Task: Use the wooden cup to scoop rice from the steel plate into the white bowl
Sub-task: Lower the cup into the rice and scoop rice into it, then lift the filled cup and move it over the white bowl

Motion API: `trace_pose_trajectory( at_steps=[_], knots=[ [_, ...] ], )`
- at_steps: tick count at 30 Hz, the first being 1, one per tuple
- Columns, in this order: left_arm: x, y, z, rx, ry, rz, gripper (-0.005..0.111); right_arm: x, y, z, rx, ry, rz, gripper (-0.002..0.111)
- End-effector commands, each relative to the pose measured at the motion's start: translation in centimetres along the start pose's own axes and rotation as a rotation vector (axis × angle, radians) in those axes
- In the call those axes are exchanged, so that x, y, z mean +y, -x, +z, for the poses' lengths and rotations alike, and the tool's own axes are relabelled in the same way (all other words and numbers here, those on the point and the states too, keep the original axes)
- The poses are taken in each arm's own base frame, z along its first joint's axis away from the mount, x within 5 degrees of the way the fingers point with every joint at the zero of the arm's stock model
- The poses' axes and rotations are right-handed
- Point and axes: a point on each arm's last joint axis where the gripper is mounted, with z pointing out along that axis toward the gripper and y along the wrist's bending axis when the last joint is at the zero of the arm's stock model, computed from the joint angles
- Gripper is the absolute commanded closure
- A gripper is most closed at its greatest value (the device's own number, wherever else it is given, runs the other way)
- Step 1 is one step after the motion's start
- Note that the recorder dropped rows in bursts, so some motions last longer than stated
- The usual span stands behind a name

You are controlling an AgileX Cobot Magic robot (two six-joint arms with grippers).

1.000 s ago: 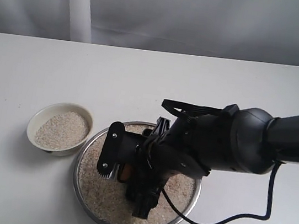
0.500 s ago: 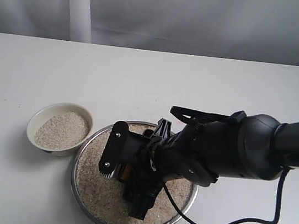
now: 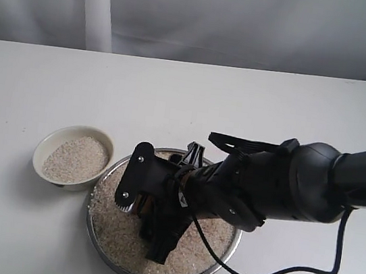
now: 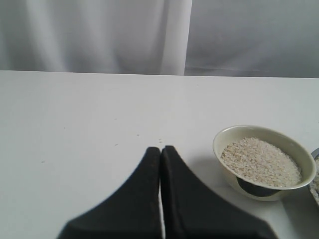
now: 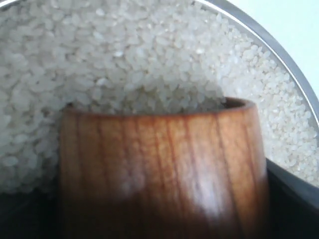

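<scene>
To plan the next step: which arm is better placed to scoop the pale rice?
Right: the right gripper holds the brown wooden cup, mouth at the rice on the wide steel plate. The left gripper is shut and empty.

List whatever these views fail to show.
- Wooden cup interior: in the right wrist view its own wall blocks it; in the exterior view the right gripper covers nearly all of it.
- Steel plate: left wrist view, cut off by the frame edge.
- Rice under the arm: exterior view, hidden.
</scene>
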Motion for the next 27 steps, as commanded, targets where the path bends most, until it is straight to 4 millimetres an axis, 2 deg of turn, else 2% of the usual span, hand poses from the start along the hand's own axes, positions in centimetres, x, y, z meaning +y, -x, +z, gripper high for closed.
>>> trace_pose_trajectory(
  at_steps=[1,6,9,12,14,16,20,24,27],
  knots=[
    [-0.1,0.3,-0.1,-0.019,-0.006,-0.006,0.107,-0.2,0.3,-0.1,-0.029,-0.012,0.012,0.108],
    [-0.1,0.3,-0.1,-0.019,-0.006,-0.006,0.107,-0.3,0.4,-0.2,-0.044,-0.019,0.022,0.108],
    [-0.1,0.3,-0.1,-0.019,-0.006,-0.006,0.107,-0.4,0.7,-1.4,-0.138,-0.057,0.039,0.108],
    [-0.1,0.3,-0.1,-0.019,-0.006,-0.006,0.107,-0.8,-0.6,-2.8,-0.178,-0.091,0.085,0.108],
    [-0.1,0.3,-0.1,-0.019,-0.006,-0.006,0.107,-0.5,-1.6,-3.0,-0.207,-0.106,0.105,0.108],
    [-0.1,0.3,-0.1,-0.019,-0.006,-0.006,0.107,0.0,-2.8,-3.1,-0.268,-0.132,0.146,0.108],
    [-0.1,0.3,-0.1,-0.019,-0.006,-0.006,0.107,0.2,-3.6,-3.6,-0.430,-0.190,0.231,0.108],
    [-0.1,0.3,-0.1,-0.019,-0.006,-0.006,0.107,0.3,-3.8,-4.9,-0.664,-0.252,0.327,0.108],
    [-0.1,0.3,-0.1,-0.019,-0.006,-0.006,0.107,0.3,-3.7,-5.2,-0.711,-0.258,0.350,0.108]
  ],
)
